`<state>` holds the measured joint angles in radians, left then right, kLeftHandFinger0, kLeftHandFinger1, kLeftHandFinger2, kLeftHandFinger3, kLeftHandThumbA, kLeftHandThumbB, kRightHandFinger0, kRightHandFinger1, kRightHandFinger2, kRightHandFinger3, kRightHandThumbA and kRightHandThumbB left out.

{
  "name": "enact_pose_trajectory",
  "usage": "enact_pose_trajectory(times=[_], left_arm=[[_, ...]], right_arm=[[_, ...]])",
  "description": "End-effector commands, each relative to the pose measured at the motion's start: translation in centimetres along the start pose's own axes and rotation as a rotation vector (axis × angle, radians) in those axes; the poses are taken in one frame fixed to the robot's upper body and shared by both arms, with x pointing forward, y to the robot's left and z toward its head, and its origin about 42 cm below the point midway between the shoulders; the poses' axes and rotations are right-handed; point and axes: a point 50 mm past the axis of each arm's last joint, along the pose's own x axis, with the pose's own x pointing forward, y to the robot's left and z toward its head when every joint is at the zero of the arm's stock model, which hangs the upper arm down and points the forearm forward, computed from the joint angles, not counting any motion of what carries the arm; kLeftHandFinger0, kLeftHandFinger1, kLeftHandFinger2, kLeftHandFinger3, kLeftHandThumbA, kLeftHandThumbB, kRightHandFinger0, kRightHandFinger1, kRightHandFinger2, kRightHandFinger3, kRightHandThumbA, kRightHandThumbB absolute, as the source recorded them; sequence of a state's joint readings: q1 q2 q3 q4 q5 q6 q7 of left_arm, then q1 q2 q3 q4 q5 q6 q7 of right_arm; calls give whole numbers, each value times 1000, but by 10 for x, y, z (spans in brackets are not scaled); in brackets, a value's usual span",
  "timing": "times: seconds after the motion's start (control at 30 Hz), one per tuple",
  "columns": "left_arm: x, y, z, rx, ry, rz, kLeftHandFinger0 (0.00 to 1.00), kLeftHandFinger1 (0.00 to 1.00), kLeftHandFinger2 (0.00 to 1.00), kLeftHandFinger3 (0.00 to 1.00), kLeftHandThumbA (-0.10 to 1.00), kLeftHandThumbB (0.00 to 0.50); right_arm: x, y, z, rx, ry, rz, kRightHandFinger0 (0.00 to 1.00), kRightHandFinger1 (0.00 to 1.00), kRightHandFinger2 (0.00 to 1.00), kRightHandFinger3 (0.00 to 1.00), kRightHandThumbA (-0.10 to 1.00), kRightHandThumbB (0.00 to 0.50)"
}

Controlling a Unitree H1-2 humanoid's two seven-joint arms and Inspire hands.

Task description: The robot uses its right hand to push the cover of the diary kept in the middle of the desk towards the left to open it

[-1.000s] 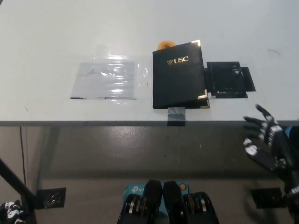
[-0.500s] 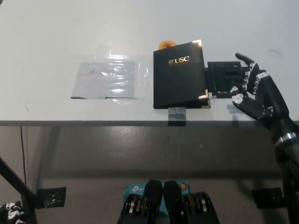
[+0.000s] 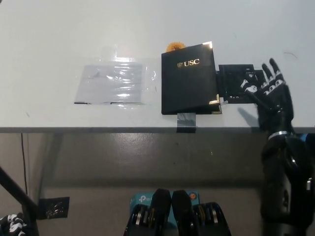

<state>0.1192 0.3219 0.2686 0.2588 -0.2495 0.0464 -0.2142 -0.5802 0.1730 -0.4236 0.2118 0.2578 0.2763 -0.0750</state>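
A black diary [image 3: 189, 78] with gold "USC" lettering and gold corners lies closed in the middle of the white desk [image 3: 147, 29]. My black right hand [image 3: 268, 93] is raised over the desk's right part, fingers spread and open, a short way right of the diary and not touching it. It partly covers a black flat piece [image 3: 236, 82] that lies against the diary's right edge. My white left hand [image 3: 11, 223] hangs low at the bottom left corner, below the desk; its fingers are too small to read.
A clear plastic sheet [image 3: 112, 84] lies flat left of the diary. A small orange object [image 3: 174, 47] peeks out behind the diary's top edge. A grey tape strip [image 3: 185, 121] hangs over the desk's front edge [image 3: 98, 129] below the diary.
My right hand rose from below the desk's front edge up over the desk, then turned more upright beside the black flat piece. The diary has not moved.
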Motion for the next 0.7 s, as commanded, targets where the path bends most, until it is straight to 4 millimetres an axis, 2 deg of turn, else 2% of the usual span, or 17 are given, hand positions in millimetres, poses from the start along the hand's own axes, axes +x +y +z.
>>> enact_pose_trajectory(times=[0.0,0.13,0.27,0.33,0.43,0.47,0.67], left_arm=[[1,0,8,-13,-58,-26,478,525,297,369,392,500],[0,0,8,-5,-54,-29,504,545,309,383,415,500],[0,0,9,4,-56,-29,502,544,310,393,421,500],[0,-2,8,-1,-56,-28,479,534,303,376,410,500],[-1,-2,9,5,-69,-39,469,530,313,382,420,500],[-2,0,10,-4,-67,-33,474,530,304,376,416,500],[-1,0,10,-5,-60,-34,471,534,307,385,423,500]], right_arm=[[13,27,3,236,18,-35,1000,1000,1000,1000,1000,175],[10,36,-17,360,69,-75,1000,1000,1000,1000,1000,160],[7,42,-29,401,88,-93,1000,1000,1000,1000,1000,157],[7,47,-39,399,108,-93,1000,1000,1000,1000,1000,154],[7,51,-45,409,121,-92,1000,1000,1000,1000,1000,136],[6,55,-49,424,133,-91,1000,1000,1000,1000,995,161],[6,66,-60,403,152,-67,998,1000,1000,1000,995,151]])
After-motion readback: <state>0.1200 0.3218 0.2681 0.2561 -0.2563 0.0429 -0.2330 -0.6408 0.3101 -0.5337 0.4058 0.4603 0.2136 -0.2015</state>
